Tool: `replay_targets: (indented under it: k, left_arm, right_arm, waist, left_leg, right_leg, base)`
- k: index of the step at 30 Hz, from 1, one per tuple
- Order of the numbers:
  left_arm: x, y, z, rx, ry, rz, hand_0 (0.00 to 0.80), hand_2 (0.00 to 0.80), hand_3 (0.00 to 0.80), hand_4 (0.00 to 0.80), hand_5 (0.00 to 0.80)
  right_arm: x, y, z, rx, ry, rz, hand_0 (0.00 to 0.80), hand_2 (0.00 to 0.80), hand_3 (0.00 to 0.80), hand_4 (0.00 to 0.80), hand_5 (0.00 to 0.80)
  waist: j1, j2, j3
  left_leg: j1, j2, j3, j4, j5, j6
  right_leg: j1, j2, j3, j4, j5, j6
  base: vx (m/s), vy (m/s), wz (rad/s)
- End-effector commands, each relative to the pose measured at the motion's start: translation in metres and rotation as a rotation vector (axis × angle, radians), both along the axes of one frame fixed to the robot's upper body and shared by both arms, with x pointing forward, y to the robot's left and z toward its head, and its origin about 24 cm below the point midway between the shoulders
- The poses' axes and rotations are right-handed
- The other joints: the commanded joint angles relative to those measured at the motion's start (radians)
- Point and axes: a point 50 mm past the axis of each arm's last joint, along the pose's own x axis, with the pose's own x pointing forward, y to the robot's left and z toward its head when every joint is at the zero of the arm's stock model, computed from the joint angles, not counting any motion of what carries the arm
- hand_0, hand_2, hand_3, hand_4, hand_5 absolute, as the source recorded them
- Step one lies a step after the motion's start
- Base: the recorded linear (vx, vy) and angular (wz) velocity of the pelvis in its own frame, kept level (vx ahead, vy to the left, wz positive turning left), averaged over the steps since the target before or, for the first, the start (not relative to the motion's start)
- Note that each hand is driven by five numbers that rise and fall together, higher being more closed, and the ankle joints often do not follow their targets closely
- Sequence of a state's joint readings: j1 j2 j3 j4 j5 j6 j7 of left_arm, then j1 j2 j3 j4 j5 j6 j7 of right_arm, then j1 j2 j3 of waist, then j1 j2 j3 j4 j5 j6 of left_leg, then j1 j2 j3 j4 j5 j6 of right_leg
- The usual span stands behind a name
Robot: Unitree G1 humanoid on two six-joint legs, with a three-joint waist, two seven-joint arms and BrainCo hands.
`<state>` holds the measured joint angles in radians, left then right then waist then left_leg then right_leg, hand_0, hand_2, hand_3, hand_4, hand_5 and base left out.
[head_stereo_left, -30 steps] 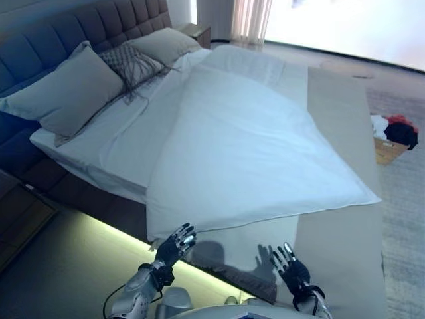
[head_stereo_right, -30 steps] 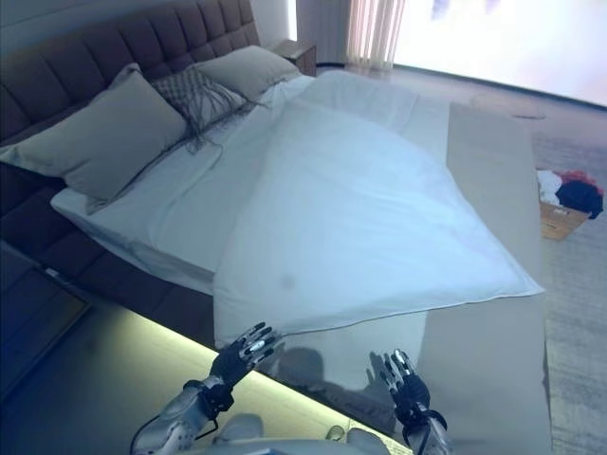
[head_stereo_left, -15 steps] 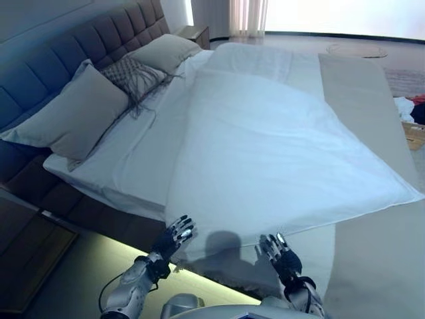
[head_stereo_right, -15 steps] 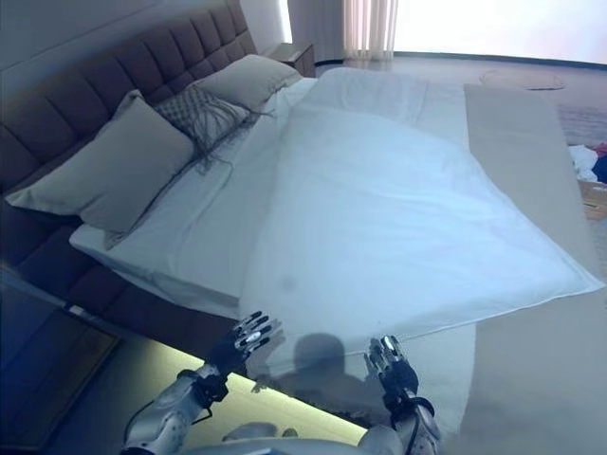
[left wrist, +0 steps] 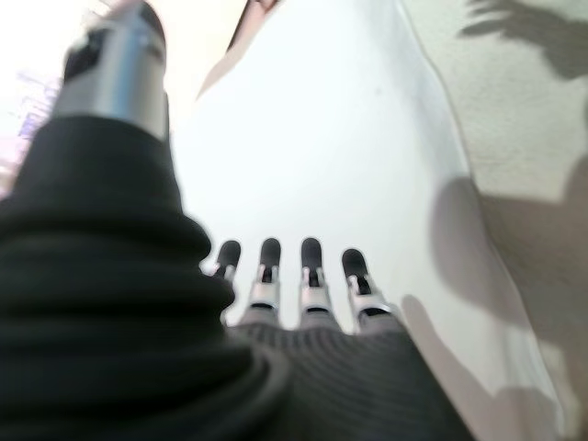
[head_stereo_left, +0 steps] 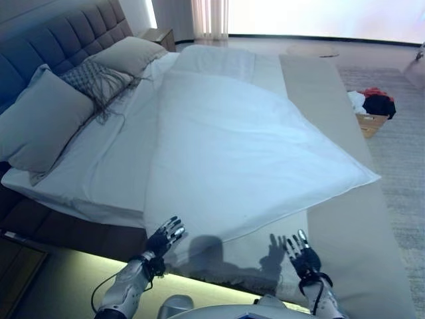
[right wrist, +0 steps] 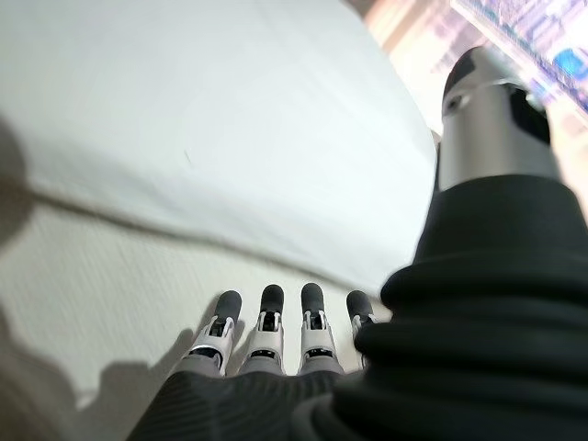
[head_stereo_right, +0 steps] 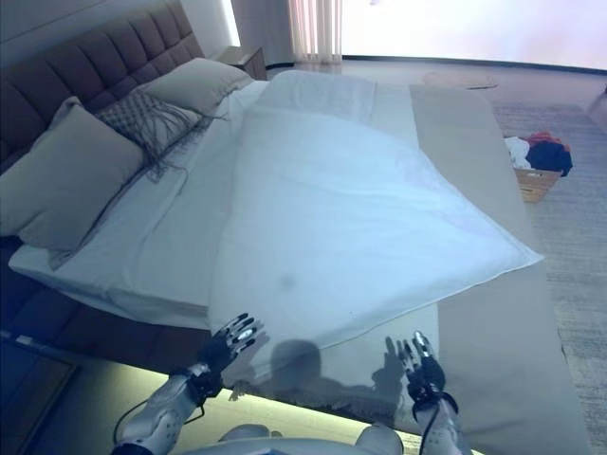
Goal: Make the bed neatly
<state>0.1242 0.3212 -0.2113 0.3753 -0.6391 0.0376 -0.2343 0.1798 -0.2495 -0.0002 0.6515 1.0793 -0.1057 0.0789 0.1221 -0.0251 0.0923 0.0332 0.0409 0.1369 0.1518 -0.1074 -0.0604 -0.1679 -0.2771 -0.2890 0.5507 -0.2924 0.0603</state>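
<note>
Bed (head_stereo_left: 53, 219) with skewed duvet (head_stereo_left: 246, 146), pillows (head_stereo_left: 40, 119)

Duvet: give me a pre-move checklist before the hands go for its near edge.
1. Left hand free and open: ok, fingers straight, holding nothing.
2. Right hand free and open: ok, straight fingers over the beige cover.
3. Duvet lying square on the bed: not ok, it sits skewed, one corner pointing to the robot's right.
4. Near duvet edge visible: ok, it runs just beyond the right hand.
5. Pillows clear of the duvet: ok, at the headboard.
6. Hands touching the fabric: no.
</note>
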Motion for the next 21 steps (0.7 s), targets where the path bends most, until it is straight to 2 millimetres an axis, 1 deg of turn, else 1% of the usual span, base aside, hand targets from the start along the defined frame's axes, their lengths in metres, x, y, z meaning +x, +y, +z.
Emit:
replay_targets:
  k: [1, 2, 3, 4, 5, 6, 7, 8, 9, 10, 11, 12, 14, 15, 17, 19, 21]
  left_arm:
    - [0.022, 0.012, 0.04, -0.024, -0.176, 0.014, 0.0, 0.0, 0.0, 0.0, 0.0]
    - [0.015, 0.01, 0.036, -0.03, -0.155, 0.012, 0.0, 0.0, 0.0, 0.0, 0.0]
    - [0.011, 0.008, 0.033, -0.033, -0.146, 0.011, 0.0, 0.0, 0.0, 0.0, 0.0]
    - [0.009, 0.005, 0.031, -0.04, -0.142, -0.004, 0.0, 0.0, 0.0, 0.0, 0.0]
    - [0.014, 0.002, 0.034, -0.036, -0.162, -0.021, 0.0, 0.0, 0.0, 0.0, 0.0]
    - [0.025, -0.001, 0.041, -0.03, -0.203, -0.047, 0.0, 0.0, 0.0, 0.0, 0.0]
    - [0.045, -0.008, 0.054, -0.028, -0.273, -0.077, 0.0, 0.0, 0.0, 0.0, 0.0]
    - [0.058, -0.013, 0.064, -0.027, -0.323, -0.101, 0.0, 0.0, 0.0, 0.0, 0.0]
    - [0.063, -0.017, 0.068, -0.018, -0.341, -0.116, 0.0, 0.0, 0.0, 0.0, 0.0]
    - [0.062, -0.019, 0.067, -0.004, -0.341, -0.119, 0.0, 0.0, 0.0, 0.0, 0.0]
    - [0.061, -0.021, 0.068, 0.001, -0.348, -0.113, 0.0, 0.0, 0.0, 0.0, 0.0]
    - [0.062, -0.022, 0.071, 0.0, -0.357, -0.104, 0.0, 0.0, 0.0, 0.0, 0.0]
    - [0.067, -0.02, 0.079, -0.006, -0.385, -0.069, 0.0, 0.0, 0.0, 0.0, 0.0]
    - [0.074, -0.022, 0.086, -0.017, -0.415, -0.058, 0.0, 0.0, 0.0, 0.0, 0.0]
    - [0.086, -0.026, 0.098, -0.045, -0.458, -0.051, 0.0, 0.0, 0.0, 0.0, 0.0]
    - [0.093, -0.031, 0.104, -0.066, -0.474, -0.051, 0.0, 0.0, 0.0, 0.0, 0.0]
    - [0.093, -0.034, 0.103, -0.08, -0.473, -0.056, 0.0, 0.0, 0.0, 0.0, 0.0]
  right_arm:
    - [0.022, 0.005, 0.014, 0.057, -0.151, -0.013, 0.0, 0.0, 0.0, 0.0, 0.0]
    - [0.02, 0.001, 0.014, 0.07, -0.144, -0.02, 0.0, 0.0, 0.0, 0.0, 0.0]
    - [0.021, -0.001, 0.014, 0.077, -0.139, -0.029, 0.0, 0.0, 0.0, 0.0, 0.0]
    - [0.027, -0.005, 0.018, 0.091, -0.158, -0.044, 0.0, 0.0, 0.0, 0.0, 0.0]
    - [0.037, -0.008, 0.023, 0.096, -0.195, -0.052, 0.0, 0.0, 0.0, 0.0, 0.0]
    - [0.053, -0.009, 0.031, 0.099, -0.246, -0.066, 0.0, 0.0, 0.0, 0.0, 0.0]
    - [0.074, -0.011, 0.044, 0.094, -0.326, -0.076, 0.0, 0.0, 0.0, 0.0, 0.0]
    - [0.088, -0.014, 0.054, 0.084, -0.386, -0.075, 0.0, 0.0, 0.0, 0.0, 0.0]
    - [0.093, -0.017, 0.058, 0.076, -0.407, -0.075, 0.0, 0.0, 0.0, 0.0, 0.0]
    - [0.096, -0.02, 0.061, 0.078, -0.406, -0.077, 0.0, 0.0, 0.0, 0.0, 0.0]
    - [0.102, -0.02, 0.064, 0.084, -0.409, -0.071, 0.0, 0.0, 0.0, 0.0, 0.0]
    - [0.106, -0.021, 0.067, 0.084, -0.417, -0.061, 0.0, 0.0, 0.0, 0.0, 0.0]
    - [0.119, -0.024, 0.076, 0.086, -0.433, -0.045, 0.0, 0.0, 0.0, 0.0, 0.0]
    - [0.13, -0.028, 0.085, 0.084, -0.46, -0.041, 0.0, 0.0, 0.0, 0.0, 0.0]
    - [0.146, -0.03, 0.098, 0.073, -0.498, -0.033, 0.0, 0.0, 0.0, 0.0, 0.0]
    - [0.155, -0.035, 0.107, 0.084, -0.536, -0.039, 0.0, 0.0, 0.0, 0.0, 0.0]
    - [0.159, -0.04, 0.115, 0.118, -0.57, -0.055, 0.0, 0.0, 0.0, 0.0, 0.0]
  waist:
    - [0.026, -0.08, 0.076]
    - [0.033, -0.075, 0.077]
    - [0.036, -0.065, 0.076]
    - [0.044, -0.048, 0.081]
    - [0.046, -0.042, 0.093]
    - [0.051, -0.035, 0.107]
    - [0.056, -0.021, 0.137]
    - [0.06, -0.009, 0.16]
    - [0.056, -0.001, 0.176]
    - [0.052, 0.0, 0.185]
    - [0.055, 0.001, 0.2]
    - [0.058, 0.007, 0.212]
    - [0.063, 0.032, 0.241]
    - [0.063, 0.042, 0.256]
    - [0.067, 0.056, 0.272]
    - [0.073, 0.064, 0.277]
    - [0.076, 0.07, 0.28]
  left_leg:
    - [-0.085, 0.016, 0.025, 0.202, -0.081, 0.068]
    - [-0.091, 0.034, 0.01, 0.204, -0.067, 0.057]
    - [-0.085, 0.046, -0.004, 0.166, -0.036, 0.048]
    - [-0.085, 0.064, -0.028, 0.106, 0.015, 0.031]
    - [-0.104, 0.072, -0.027, 0.096, 0.03, 0.023]
    - [-0.148, 0.076, -0.022, 0.11, 0.027, 0.024]
    - [-0.229, 0.074, -0.031, 0.136, 0.028, 0.032]
    - [-0.292, 0.064, -0.038, 0.176, 0.023, 0.038]
    - [-0.325, 0.049, -0.045, 0.226, 0.005, 0.046]
    - [-0.331, 0.041, -0.054, 0.269, -0.025, 0.04]
    - [-0.354, 0.036, -0.061, 0.322, -0.053, 0.038]
    - [-0.377, 0.032, -0.066, 0.353, -0.067, 0.039]
    - [-0.434, 0.036, -0.067, 0.401, -0.083, 0.041]
    - [-0.475, 0.038, -0.06, 0.411, -0.063, 0.044]
    - [-0.521, 0.041, -0.064, 0.42, -0.054, 0.041]
    - [-0.555, 0.045, -0.067, 0.437, -0.051, 0.032]
    - [-0.582, 0.044, -0.073, 0.458, -0.053, 0.026]
  right_leg:
    - [0.078, -0.066, -0.032, -0.402, 0.434, 0.132]
    - [0.091, -0.06, -0.039, -0.406, 0.435, 0.131]
    - [0.099, -0.05, -0.043, -0.411, 0.432, 0.131]
    - [0.101, -0.044, -0.052, -0.406, 0.423, 0.129]
    - [0.086, -0.051, -0.061, -0.393, 0.416, 0.13]
    - [0.042, -0.069, -0.061, -0.353, 0.404, 0.131]
    - [-0.065, -0.119, -0.054, -0.254, 0.398, 0.129]
    - [-0.152, -0.163, -0.034, -0.157, 0.389, 0.128]
    - [-0.207, -0.183, 0.003, -0.086, 0.388, 0.127]
    - [-0.237, -0.196, 0.024, -0.081, 0.395, 0.138]
    - [-0.25, -0.202, 0.032, -0.082, 0.397, 0.147]
    - [-0.258, -0.204, 0.038, -0.073, 0.39, 0.15]
    - [-0.31, -0.21, 0.046, -0.041, 0.382, 0.147]
    - [-0.351, -0.215, 0.048, -0.029, 0.394, 0.132]
    - [-0.396, -0.218, 0.053, -0.007, 0.386, 0.126]
    - [-0.429, -0.233, 0.049, 0.025, 0.38, 0.122]
    - [-0.461, -0.248, 0.048, 0.059, 0.376, 0.119]
  base:
    - [0.178, -0.075, 0.54]
    - [0.199, -0.029, 0.48]
    - [0.177, 0.085, 0.36]
    - [0.021, 0.129, 0.28]
    - [-0.121, 0.153, 0.23]
    - [-0.48, 0.188, 0.22]
    - [-0.583, 0.235, 0.18]
    - [-0.491, 0.239, 0.18]
    - [-0.078, 0.155, 0.16]
    - [0.108, 0.069, 0.3]
    - [0.13, 0.02, 0.32]
    - [-0.003, 0.0, 0.27]
    - [-0.173, 0.014, 0.0]
    - [-0.288, -0.003, -0.08]
    - [-0.207, -0.039, 0.02]
    - [-0.056, -0.036, 0.18]
    - [0.001, -0.013, 0.19]
